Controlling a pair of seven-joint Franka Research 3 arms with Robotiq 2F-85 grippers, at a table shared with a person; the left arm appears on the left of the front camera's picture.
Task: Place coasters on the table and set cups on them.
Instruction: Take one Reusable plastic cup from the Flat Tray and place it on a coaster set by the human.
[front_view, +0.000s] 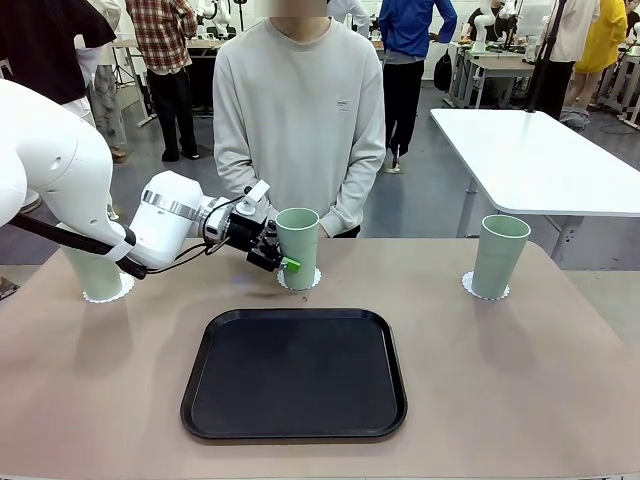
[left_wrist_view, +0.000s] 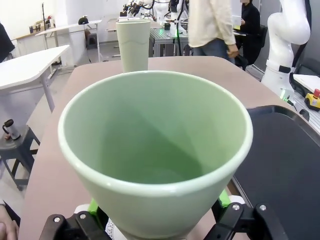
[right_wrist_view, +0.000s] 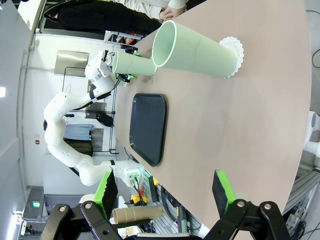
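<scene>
My left gripper (front_view: 281, 255) is open around the lower part of the middle mint-green cup (front_view: 297, 240), which stands upright on a lacy white coaster (front_view: 312, 281) at the far middle of the beige table (front_view: 520, 380). In the left wrist view this cup (left_wrist_view: 155, 145) sits between the green pads (left_wrist_view: 223, 200). A second cup (front_view: 88, 275) stands on its coaster (front_view: 112, 293) at the left, partly behind my arm. The third cup (front_view: 499, 255) stands on a coaster (front_view: 484, 292) at the right. My right gripper (right_wrist_view: 165, 195) hangs open with nothing in it, well away from that cup (right_wrist_view: 195, 50).
A black rounded tray (front_view: 295, 372) lies bare at the near middle of the table. A person (front_view: 298, 120) stands at the far edge behind the middle cup. A white table (front_view: 530, 150) stands beyond at the back right.
</scene>
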